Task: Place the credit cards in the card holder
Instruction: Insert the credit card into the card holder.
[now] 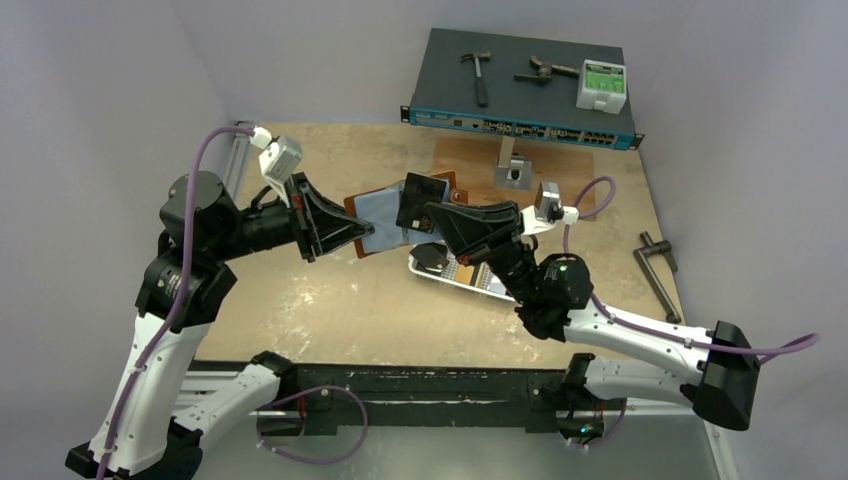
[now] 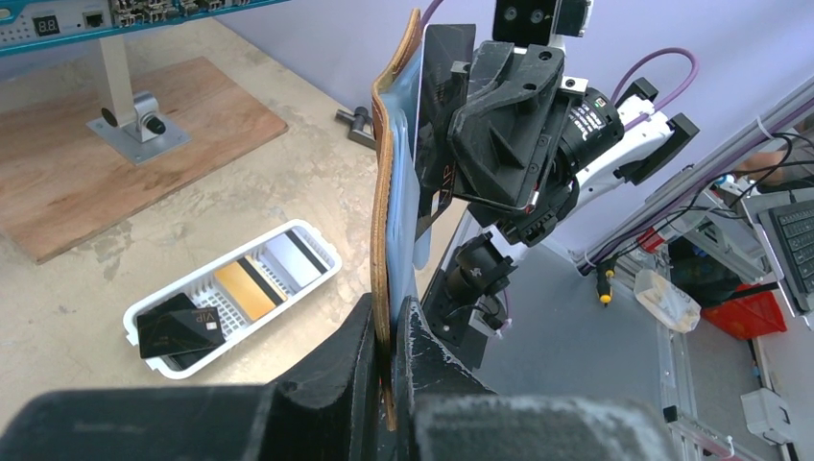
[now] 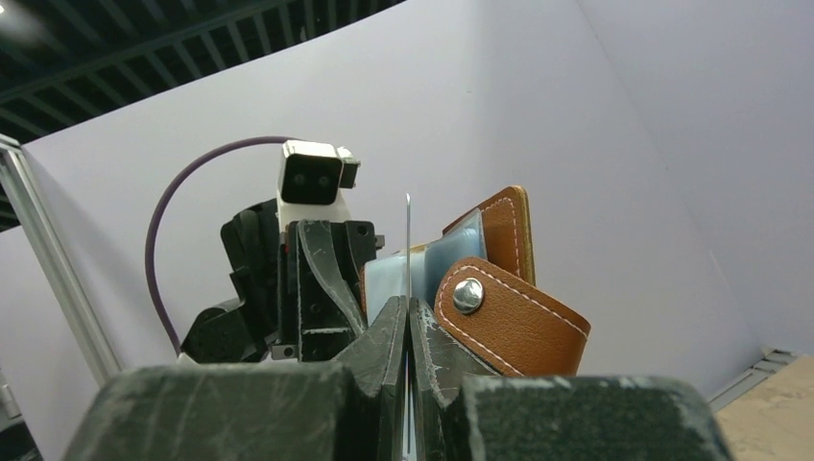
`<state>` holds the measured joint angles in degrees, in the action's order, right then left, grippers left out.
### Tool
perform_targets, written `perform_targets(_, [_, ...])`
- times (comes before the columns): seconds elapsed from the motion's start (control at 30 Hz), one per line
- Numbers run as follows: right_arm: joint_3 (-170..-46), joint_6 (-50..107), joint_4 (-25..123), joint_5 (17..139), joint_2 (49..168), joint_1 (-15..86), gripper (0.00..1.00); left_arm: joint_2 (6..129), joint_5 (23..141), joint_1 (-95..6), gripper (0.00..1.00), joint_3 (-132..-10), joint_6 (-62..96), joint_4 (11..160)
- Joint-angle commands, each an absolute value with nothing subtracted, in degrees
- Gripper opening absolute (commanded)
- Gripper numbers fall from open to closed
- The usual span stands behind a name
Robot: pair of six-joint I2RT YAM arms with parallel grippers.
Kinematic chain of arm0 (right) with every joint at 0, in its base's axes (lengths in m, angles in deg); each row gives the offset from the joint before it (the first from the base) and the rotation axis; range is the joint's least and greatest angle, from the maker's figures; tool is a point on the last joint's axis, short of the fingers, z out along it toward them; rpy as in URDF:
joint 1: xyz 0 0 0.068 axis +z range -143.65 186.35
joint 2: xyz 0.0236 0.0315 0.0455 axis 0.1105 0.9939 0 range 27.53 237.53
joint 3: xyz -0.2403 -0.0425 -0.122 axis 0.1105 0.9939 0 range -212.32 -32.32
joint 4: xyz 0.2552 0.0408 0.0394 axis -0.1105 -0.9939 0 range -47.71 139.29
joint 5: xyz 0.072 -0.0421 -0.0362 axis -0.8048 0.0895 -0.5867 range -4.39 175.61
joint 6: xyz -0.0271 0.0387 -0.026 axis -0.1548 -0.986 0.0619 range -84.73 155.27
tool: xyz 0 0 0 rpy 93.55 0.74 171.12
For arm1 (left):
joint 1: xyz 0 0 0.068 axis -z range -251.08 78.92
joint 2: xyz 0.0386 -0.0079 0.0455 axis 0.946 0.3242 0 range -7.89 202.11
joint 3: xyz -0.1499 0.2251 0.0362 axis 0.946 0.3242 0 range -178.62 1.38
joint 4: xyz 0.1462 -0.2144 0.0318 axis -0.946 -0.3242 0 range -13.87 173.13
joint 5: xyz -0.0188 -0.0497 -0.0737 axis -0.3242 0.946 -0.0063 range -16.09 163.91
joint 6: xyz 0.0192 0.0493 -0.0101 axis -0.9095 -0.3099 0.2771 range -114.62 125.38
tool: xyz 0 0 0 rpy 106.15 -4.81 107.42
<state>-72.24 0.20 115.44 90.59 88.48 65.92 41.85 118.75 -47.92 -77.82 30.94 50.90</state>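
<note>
Card holder [image 1: 380,207] hangs clear of the worktop [image 1: 320,300]. Its brown leather edge is clamped between the nearly closed jaws of the left tool [image 2: 389,334], so it stands out beyond that tool's tips with the pale blue inner pockets turned toward the other arm. Just to the right, against that blue face, is a black card [image 1: 420,200], pinched in the fully closed right tool [image 1: 436,218]. From that tool's own camera the card shows as a thin edge-on line rising straight out between the tips, with the holder and its snap tab [image 3: 509,322] immediately ahead and slightly to the right. The card's long axis runs along the holder's face, nearly parallel to it, so the coming move looks like a slide along that axis into a pocket mouth. Whether the leading corner is already inside, I cannot tell. The right tool is the nearer one to drive it, while the left braces. Beneath the right tool's wrist, the other credit cards [image 2: 245,288] lie in a white slotted tray [image 2: 331,264].
</note>
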Motion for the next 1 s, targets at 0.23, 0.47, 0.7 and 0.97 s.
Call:
perform_targets(0.23, [-75.02,1.17,119.55,90.91,89.86,65.41,0.0,40.48,121.11,-48.06,0.0,-77.22,32.4,53.98])
perform_targets(0.47, [-75.04,2.31,120.7,92.34,89.53,65.39,0.0,40.29,121.26,-47.99,0.0,-76.8,32.16,53.79])
perform_targets(0.7, [-75.1,2.3,121.61,92.55,90.06,65.39,0.0,40.13,121.3,-48.04,0.0,-76.67,32.19,53.86])
perform_targets(0.97, [-74.55,2.62,122.09,93.54,89.53,65.36,0.0,39.76,121.5,-47.98,0.0,-76.24,32.05,53.78])
